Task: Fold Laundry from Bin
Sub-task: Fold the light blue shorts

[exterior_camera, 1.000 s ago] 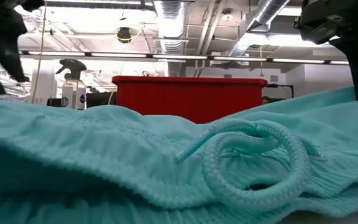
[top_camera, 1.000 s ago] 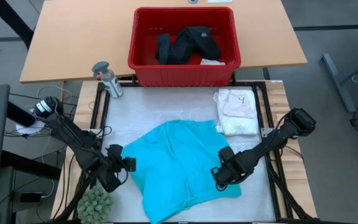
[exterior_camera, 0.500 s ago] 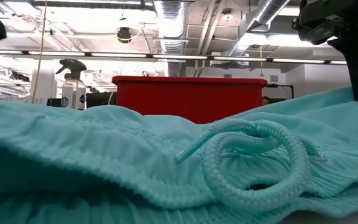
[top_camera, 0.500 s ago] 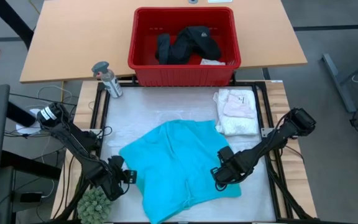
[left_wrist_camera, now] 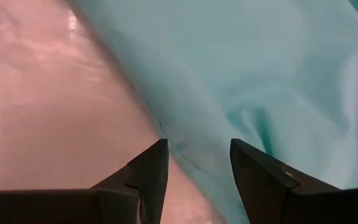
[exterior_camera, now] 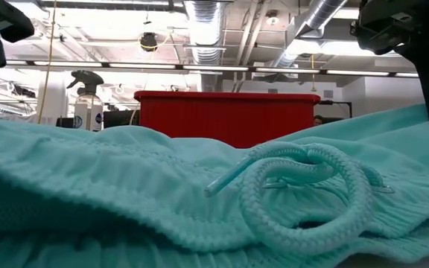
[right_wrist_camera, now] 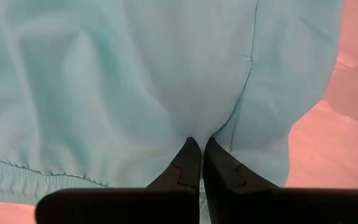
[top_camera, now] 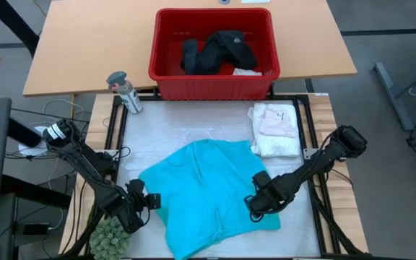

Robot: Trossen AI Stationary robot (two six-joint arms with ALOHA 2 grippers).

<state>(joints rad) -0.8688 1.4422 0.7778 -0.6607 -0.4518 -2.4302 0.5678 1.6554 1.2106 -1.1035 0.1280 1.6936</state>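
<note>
Turquoise shorts [top_camera: 211, 191]: right gripper [right_wrist_camera: 197, 149] jaws clenched on them, left gripper [left_wrist_camera: 194, 155] jaws parted beside their edge.

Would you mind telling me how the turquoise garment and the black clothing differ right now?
The turquoise garment lies spread on the mat, while the black clothing sits bunched in the red bin. The right claw is shut on the turquoise garment; no claw touches the black clothing. Both are soft, unfolded laundry.
</note>
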